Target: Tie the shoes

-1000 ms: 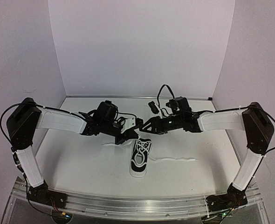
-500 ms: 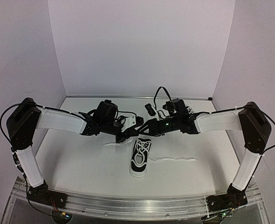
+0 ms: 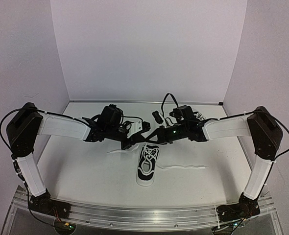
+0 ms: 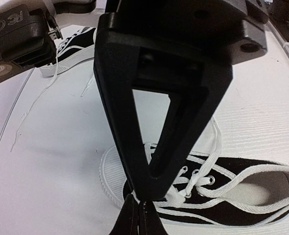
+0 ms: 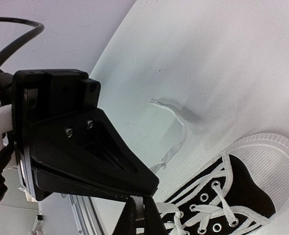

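Note:
One black sneaker [image 3: 148, 166] with a white sole lies mid-table, toe cap toward the back. It also shows in the left wrist view [image 4: 242, 196] and the right wrist view [image 5: 232, 196]. My left gripper [image 3: 134, 142] [image 4: 139, 208] and right gripper [image 3: 151, 139] [image 5: 145, 205] meet tip to tip over the toe-end lacing. Both are shut, each with a bit of white lace at its tips. One loose lace end [image 3: 116, 152] [image 5: 176, 142] trails left on the table, the other lace end [image 3: 186, 167] trails right. The second sneaker [image 3: 199, 116] [image 4: 73, 49] lies at the back right, mostly hidden by the right arm.
White walls close the table on the left, back and right. An aluminium rail [image 3: 144, 215] runs along the near edge. Both forearms stretch low across the middle of the table, and a black cable [image 3: 168, 98] loops above the right wrist.
My right gripper has moved left until its tips meet the left gripper's. The left gripper, the sneaker and both loose lace ends have stayed put.

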You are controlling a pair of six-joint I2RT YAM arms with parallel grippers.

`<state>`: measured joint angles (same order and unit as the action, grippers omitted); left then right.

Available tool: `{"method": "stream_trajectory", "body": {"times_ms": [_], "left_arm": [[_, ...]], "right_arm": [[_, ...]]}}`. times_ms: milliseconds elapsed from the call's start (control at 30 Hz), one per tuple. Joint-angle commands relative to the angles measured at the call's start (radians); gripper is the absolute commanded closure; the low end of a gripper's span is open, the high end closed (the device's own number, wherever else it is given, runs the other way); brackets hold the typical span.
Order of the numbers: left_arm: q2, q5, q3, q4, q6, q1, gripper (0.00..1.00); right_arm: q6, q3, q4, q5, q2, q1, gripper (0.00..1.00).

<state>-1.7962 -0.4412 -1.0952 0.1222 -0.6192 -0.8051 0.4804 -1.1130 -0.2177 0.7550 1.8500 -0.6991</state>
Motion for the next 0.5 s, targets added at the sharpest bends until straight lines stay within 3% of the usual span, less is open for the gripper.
{"method": "stream_trajectory", "body": {"times_ms": [0, 267, 367, 467], "left_arm": [[0.063, -0.006, -0.006, 0.044, 0.022, -0.008, 0.92], [0.120, 0.059, 0.068, 0.038, 0.077, 0.018, 0.55], [0.146, 0.023, 0.110, 0.088, 0.124, 0.028, 0.47], [0.140, -0.001, 0.125, 0.125, 0.157, 0.029, 0.44]], "right_arm": [[-0.003, -0.019, -0.039, -0.010, -0.009, -0.012, 1.00], [-0.012, 0.020, -0.032, -0.068, -0.087, -0.008, 1.00], [-0.013, 0.037, -0.031, -0.084, -0.104, -0.008, 1.00], [-0.014, 0.049, -0.031, -0.088, -0.113, -0.007, 1.00]]}}
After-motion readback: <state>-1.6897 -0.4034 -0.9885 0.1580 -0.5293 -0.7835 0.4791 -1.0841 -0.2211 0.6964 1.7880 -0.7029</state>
